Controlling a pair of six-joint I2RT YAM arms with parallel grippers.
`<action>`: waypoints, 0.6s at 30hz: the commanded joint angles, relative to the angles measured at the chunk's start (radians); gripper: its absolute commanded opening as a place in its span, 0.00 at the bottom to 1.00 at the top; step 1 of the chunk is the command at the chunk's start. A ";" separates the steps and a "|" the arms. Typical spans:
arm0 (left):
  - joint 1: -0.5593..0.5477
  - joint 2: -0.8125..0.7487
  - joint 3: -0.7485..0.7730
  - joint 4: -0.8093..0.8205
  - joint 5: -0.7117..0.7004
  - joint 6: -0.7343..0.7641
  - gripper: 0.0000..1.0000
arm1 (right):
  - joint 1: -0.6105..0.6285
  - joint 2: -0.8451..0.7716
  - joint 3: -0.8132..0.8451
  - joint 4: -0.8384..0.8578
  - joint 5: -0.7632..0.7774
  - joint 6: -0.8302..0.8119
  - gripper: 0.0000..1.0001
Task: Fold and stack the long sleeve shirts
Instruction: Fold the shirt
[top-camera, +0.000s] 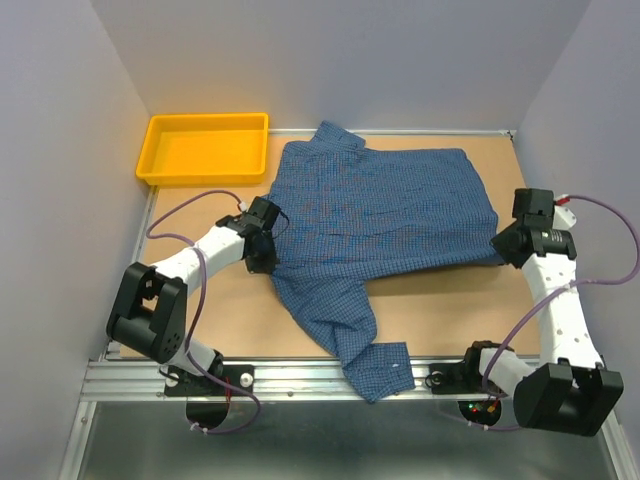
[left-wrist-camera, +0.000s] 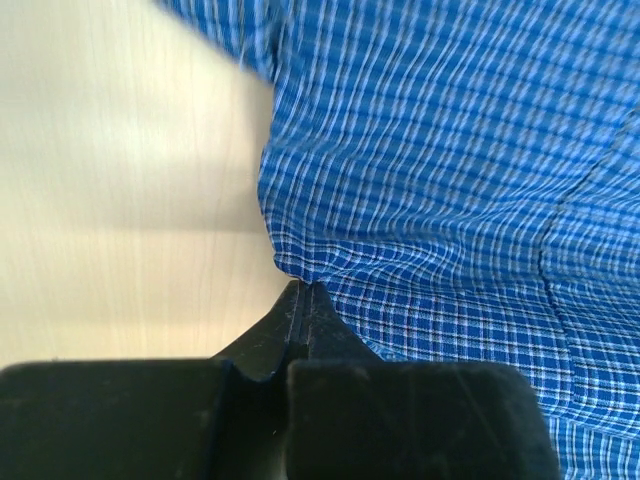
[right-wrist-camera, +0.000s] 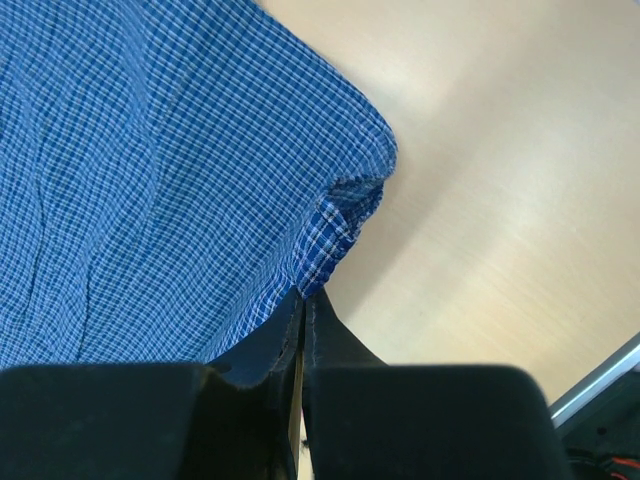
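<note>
A blue checked long sleeve shirt (top-camera: 385, 215) lies spread across the middle of the table, collar toward the back. One sleeve trails forward to the table's near edge, its cuff (top-camera: 382, 370) over the metal rail. My left gripper (top-camera: 268, 256) is shut on the shirt's left edge (left-wrist-camera: 300, 270), the fingertips pinching a fold of cloth. At the shirt's right hem corner (right-wrist-camera: 330, 235), my right gripper (top-camera: 503, 248) is shut on the cloth too. The shirt (left-wrist-camera: 450, 180) fills most of the left wrist view; the same shirt (right-wrist-camera: 150, 170) fills the upper left of the right wrist view.
An empty yellow tray (top-camera: 160, 165) stands at the back left corner, just left of the collar. Grey walls close in the table on three sides. A metal rail (top-camera: 300, 375) runs along the near edge between the arm bases.
</note>
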 joint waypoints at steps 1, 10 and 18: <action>0.018 0.045 0.098 -0.065 -0.060 0.083 0.00 | 0.001 0.073 0.107 0.064 0.021 -0.084 0.01; 0.049 0.143 0.212 -0.047 -0.040 0.112 0.03 | 0.003 0.322 0.265 0.128 -0.108 -0.132 0.04; 0.068 0.246 0.313 -0.025 -0.014 0.129 0.08 | 0.003 0.526 0.325 0.179 -0.125 -0.139 0.07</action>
